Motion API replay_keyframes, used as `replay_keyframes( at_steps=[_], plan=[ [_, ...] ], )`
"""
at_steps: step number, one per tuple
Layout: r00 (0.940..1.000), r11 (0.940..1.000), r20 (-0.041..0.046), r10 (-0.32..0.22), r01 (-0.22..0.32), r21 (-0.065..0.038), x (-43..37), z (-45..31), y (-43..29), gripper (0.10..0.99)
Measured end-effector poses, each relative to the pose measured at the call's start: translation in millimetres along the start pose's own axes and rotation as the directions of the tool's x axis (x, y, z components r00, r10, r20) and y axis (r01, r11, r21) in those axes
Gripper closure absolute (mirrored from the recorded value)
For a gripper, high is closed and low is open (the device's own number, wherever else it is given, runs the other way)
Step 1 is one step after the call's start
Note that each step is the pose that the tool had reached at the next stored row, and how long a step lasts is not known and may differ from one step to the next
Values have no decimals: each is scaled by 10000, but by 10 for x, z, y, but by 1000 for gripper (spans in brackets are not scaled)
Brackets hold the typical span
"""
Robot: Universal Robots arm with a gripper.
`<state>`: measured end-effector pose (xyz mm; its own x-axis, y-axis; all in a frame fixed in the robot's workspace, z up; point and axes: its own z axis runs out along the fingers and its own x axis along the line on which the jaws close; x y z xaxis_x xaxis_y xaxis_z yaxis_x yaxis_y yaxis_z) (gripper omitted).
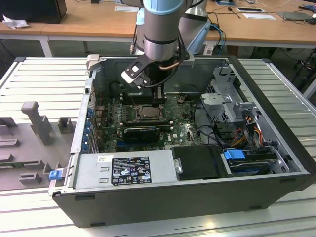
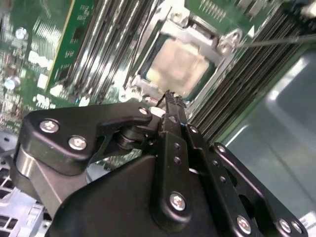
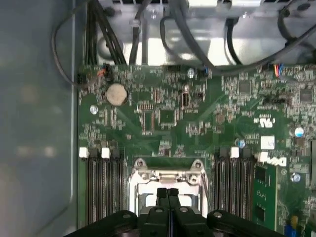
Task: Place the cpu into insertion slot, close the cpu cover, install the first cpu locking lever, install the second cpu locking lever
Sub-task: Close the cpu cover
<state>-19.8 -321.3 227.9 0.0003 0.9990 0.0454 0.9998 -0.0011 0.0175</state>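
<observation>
One cpu [image 2: 178, 66] lies under one cpu cover [image 2: 196, 29].

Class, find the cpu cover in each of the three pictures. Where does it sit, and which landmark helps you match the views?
Exterior view: the cpu cover lies mid-motherboard, directly under the gripper.
Second wrist view: the cpu cover frames the cpu, just past the gripper's tip.
First wrist view: the cpu cover sits right ahead of the gripper.
Shared landmark: the black memory slots flanking it.
</observation>
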Motion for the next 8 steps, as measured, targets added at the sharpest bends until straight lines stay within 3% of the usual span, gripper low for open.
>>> replay_keyframes(
  at_steps=[4,8],
  plan=[
    [10000,10000,-2,-33,33,0,0,2,-141,980],
    [10000,10000,-2,-32,32,0,0,1,-206,980]
  ],
)
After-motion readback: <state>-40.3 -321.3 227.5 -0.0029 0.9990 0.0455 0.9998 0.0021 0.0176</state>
